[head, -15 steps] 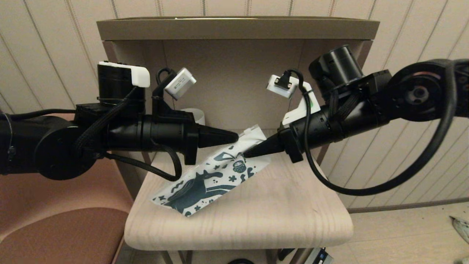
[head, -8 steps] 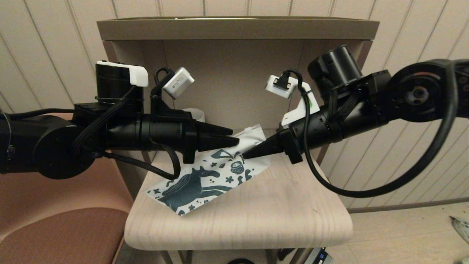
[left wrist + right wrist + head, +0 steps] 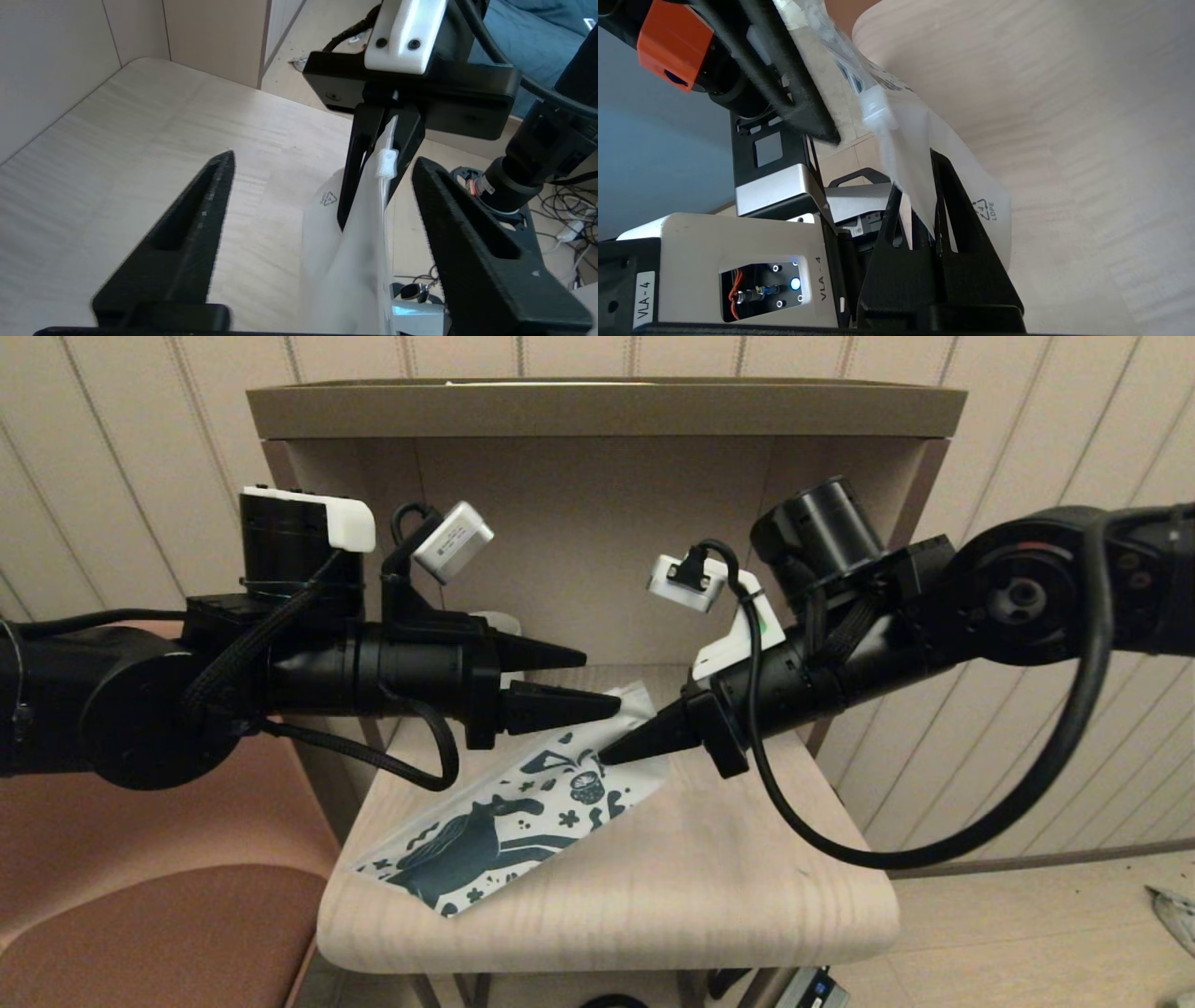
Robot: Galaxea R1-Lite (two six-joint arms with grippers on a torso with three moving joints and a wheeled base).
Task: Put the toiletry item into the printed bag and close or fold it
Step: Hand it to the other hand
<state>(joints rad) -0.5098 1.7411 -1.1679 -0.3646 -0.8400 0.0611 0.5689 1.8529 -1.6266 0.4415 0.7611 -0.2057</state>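
The printed bag point(image 3: 504, 821) lies slanted on the wooden table point(image 3: 709, 877), its horse print facing up and its zip end lifted. My right gripper point(image 3: 602, 756) is shut on that upper edge, and the right wrist view shows the white film point(image 3: 924, 135) pinched between its jaws point(image 3: 917, 177). My left gripper point(image 3: 599, 680) stands open on either side of the same zip end, not touching it. In the left wrist view the bag point(image 3: 345, 261) and its white zip slider point(image 3: 387, 163) hang between the spread fingers point(image 3: 323, 161). The toiletry item is out of view.
A white mug point(image 3: 499, 621) stands at the back, behind the left gripper. The table sits under a shelf board point(image 3: 607, 406) with side panels. A brown seat point(image 3: 140, 915) lies left of the table. The bag's lower corner reaches the table's left front edge.
My left gripper has opened and let go of the bag's zip end. The right gripper has moved left and down with the bag, whose lower end slid toward the table's left front.
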